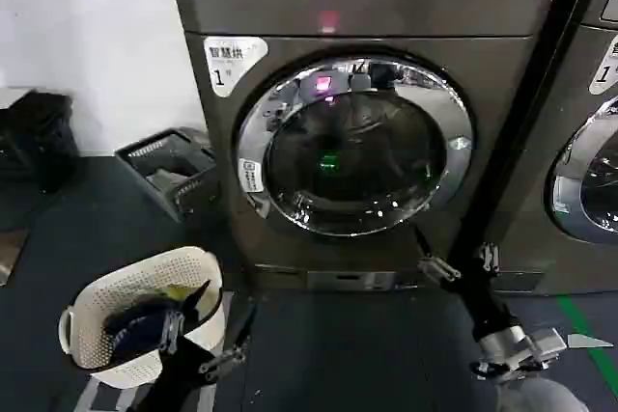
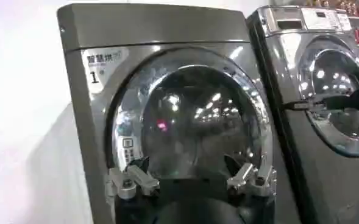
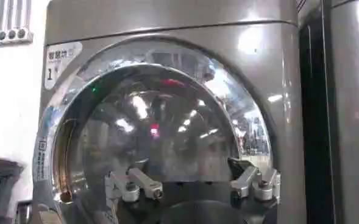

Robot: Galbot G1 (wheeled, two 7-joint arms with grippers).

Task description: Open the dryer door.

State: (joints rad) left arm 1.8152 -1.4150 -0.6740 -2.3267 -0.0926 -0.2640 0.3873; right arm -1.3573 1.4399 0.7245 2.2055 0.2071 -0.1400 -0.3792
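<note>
The large round dryer door (image 1: 355, 147), a wide shiny chrome ring around dark glass, is seen shut flush on the grey dryer's front. The right gripper (image 1: 462, 263) is held spread and empty below its lower right rim. The left gripper (image 1: 200, 335) is spread, empty, beside a cream laundry basket (image 1: 97, 298).

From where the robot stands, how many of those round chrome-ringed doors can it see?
2. The dryer door, shut, is straight ahead on the machine labelled 1. A second chrome-ringed door, cut off at the picture's edge, is on the machine to its right. More machines may stand beyond.
</note>
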